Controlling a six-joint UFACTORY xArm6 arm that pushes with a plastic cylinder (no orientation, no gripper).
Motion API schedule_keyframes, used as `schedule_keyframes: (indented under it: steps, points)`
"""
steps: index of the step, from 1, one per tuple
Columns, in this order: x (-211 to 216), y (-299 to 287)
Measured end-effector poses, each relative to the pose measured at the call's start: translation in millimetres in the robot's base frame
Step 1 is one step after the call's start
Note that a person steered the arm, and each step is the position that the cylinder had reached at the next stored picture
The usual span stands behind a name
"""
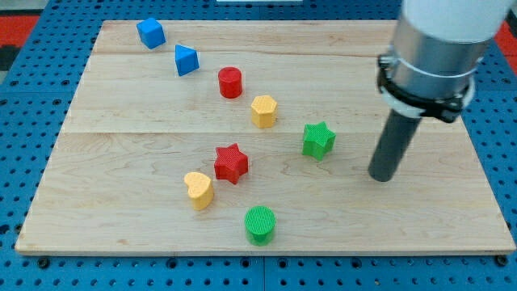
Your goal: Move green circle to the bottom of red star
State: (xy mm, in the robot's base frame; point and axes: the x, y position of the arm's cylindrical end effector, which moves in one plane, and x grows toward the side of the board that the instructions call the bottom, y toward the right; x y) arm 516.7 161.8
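The green circle (260, 224) lies near the board's bottom edge, below and slightly right of the red star (231, 163), with a gap between them. My tip (382, 176) rests on the board at the view's right, well to the right of the green star (318, 140) and far up and right of the green circle. It touches no block.
A yellow heart (199, 190) sits just left and below the red star. A yellow hexagon-like block (263, 111), a red cylinder (230, 82), a blue triangular block (187, 61) and a blue cube (151, 33) run diagonally to the top left of the wooden board (121, 162).
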Motion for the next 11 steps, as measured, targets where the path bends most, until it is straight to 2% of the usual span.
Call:
schedule_keyframes:
  steps: [2,3,4,5,6,7,8,9,10,11]
  points:
    - [63,-66]
    - [101,-49]
    - [102,-58]
    - [101,-93]
    - [101,-165]
    - [76,-198]
    - [38,-205]
    - [36,-207]
    - [28,-253]
    - [-1,-255]
